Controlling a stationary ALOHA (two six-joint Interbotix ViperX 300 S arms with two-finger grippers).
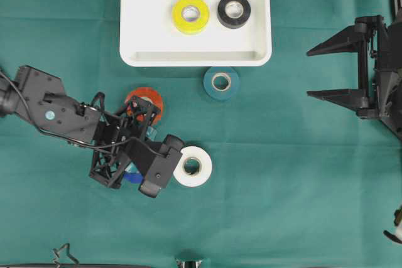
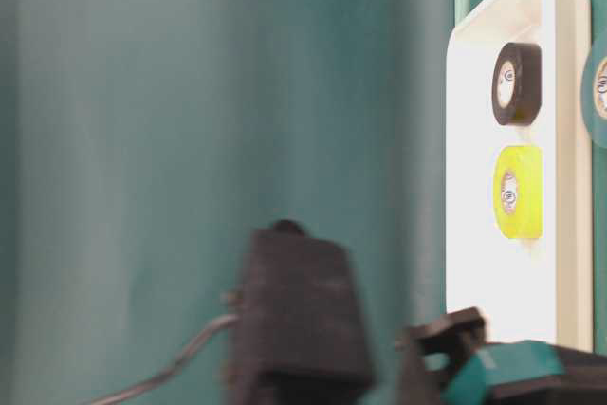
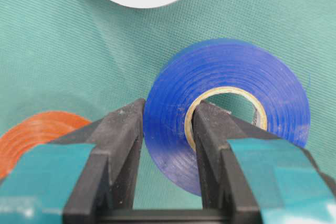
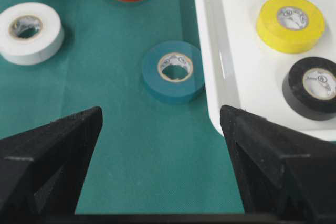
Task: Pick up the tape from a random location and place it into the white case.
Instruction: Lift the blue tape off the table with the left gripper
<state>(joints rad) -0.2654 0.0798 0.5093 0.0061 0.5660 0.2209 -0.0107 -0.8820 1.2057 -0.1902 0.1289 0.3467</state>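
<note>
My left gripper (image 3: 165, 111) is shut on a blue tape roll (image 3: 231, 66): one finger presses the outer wall and the other sits inside the cardboard core. From overhead, only a sliver of the blue tape (image 1: 133, 177) shows beneath the left gripper (image 1: 129, 171). The white case (image 1: 195, 59) stands at the back centre, with a yellow roll (image 1: 191, 14) and a black roll (image 1: 233, 10) in it. My right gripper (image 1: 312, 72) hangs open and empty at the right edge. In its wrist view the right gripper (image 4: 161, 114) looks over the case rim (image 4: 210, 51).
A teal roll (image 1: 220, 83) lies just in front of the case. An orange roll (image 1: 154, 97) sits partly under the left arm. A white roll (image 1: 192, 166) lies right beside the left gripper. Green cloth covers the table.
</note>
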